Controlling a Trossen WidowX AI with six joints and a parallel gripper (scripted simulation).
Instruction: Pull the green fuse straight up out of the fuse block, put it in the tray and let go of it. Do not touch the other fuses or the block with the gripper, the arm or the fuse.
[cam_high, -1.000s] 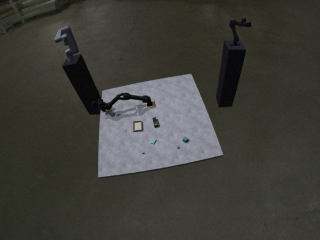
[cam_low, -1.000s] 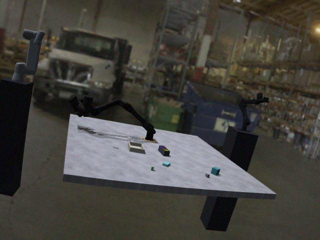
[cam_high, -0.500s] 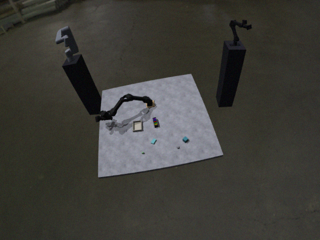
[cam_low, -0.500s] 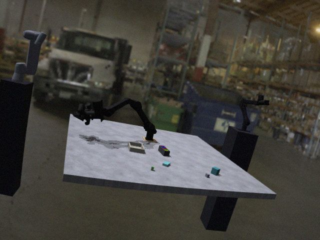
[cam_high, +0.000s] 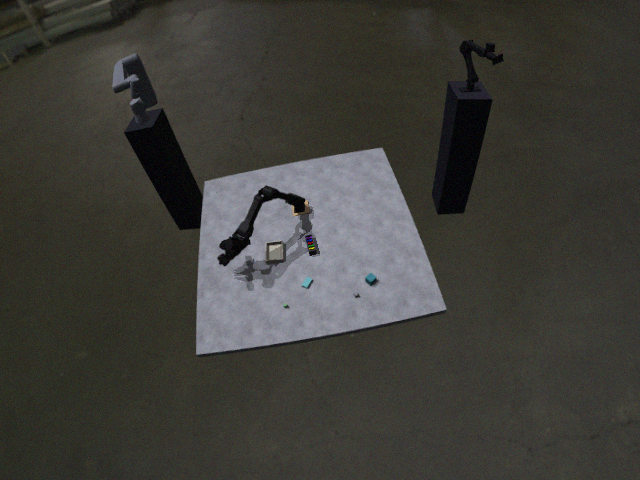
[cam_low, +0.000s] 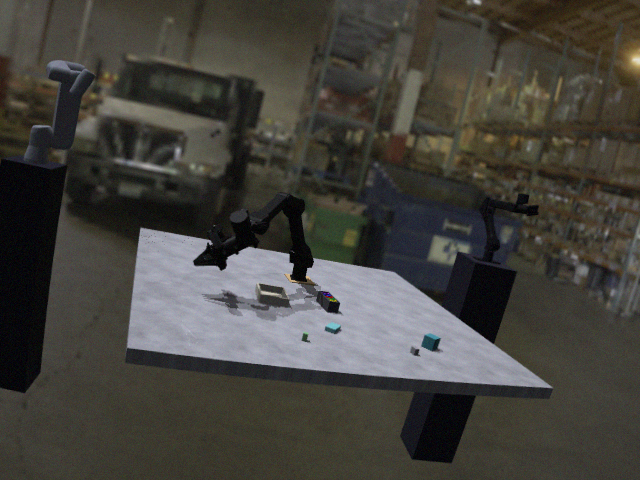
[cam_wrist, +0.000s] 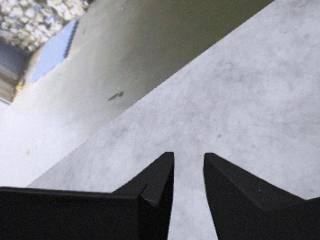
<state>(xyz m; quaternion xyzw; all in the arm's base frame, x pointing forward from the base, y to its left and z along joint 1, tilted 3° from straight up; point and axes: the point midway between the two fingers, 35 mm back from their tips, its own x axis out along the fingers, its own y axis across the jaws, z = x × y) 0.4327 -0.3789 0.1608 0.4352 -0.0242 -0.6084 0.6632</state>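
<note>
One gripper (cam_low: 206, 258) hangs nearly closed on nothing, left of the tray (cam_low: 272, 293); the green fuse (cam_high: 310, 245) sits in the fuse block (cam_low: 328, 301), on the tray's far side.

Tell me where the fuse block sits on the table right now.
In the top view the fuse block stands near the table's middle, just right of the tray and in front of the arm's base. The gripper hangs left of the tray, away from it.
</note>
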